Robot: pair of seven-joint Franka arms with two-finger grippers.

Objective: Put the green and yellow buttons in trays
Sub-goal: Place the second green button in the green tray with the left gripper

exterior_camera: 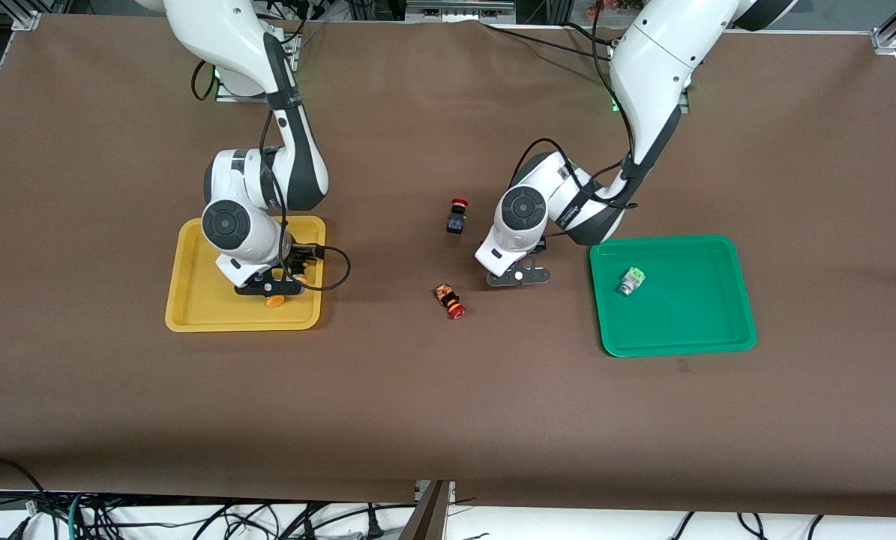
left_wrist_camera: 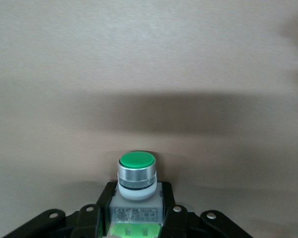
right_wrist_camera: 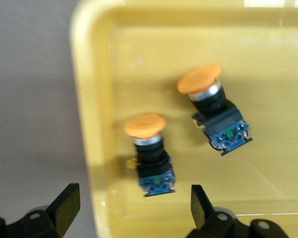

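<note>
My left gripper (exterior_camera: 519,277) is shut on a pale green button (left_wrist_camera: 136,178) with a silver-white body, low over the brown table beside the green tray (exterior_camera: 687,337). The front view hides this button under the hand. A second green button (exterior_camera: 631,280) lies in the green tray. My right gripper (exterior_camera: 271,289) is open and empty over the yellow tray (exterior_camera: 193,319). Two orange-yellow buttons with dark bodies (right_wrist_camera: 148,148) (right_wrist_camera: 213,109) lie on their sides in that tray (right_wrist_camera: 94,99), just ahead of my open right gripper (right_wrist_camera: 134,206).
Two red-capped dark switches are on the table between the trays: one on its side near the left arm's wrist, one on its side (exterior_camera: 451,300) nearer the front camera. Brown cloth covers the whole table.
</note>
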